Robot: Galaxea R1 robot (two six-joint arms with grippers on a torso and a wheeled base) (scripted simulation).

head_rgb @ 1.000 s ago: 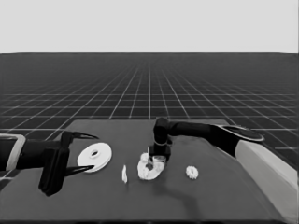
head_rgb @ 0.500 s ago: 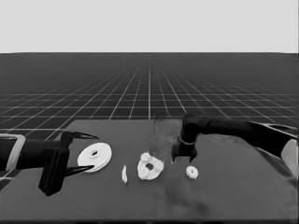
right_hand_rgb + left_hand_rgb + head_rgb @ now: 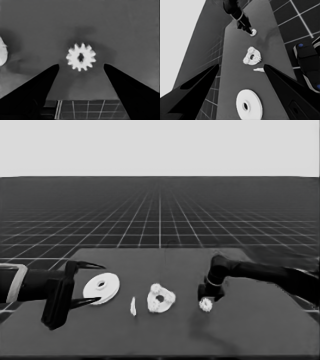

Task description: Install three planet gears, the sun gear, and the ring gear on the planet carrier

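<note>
Right gripper (image 3: 207, 301) jaws wide above spiky toothed gear (image 3: 80, 59), left gripper (image 3: 92, 284) jaws wide

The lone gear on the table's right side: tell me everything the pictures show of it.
The lone gear is a small white toothed wheel with a dark hole in its middle, lying flat on the dark table, apart from the round part that already carries other gears. It looks like matte white plastic. The right gripper hangs directly above it, fingers spread wide to either side, not touching it. Nothing but the table touches it in these views.
</note>
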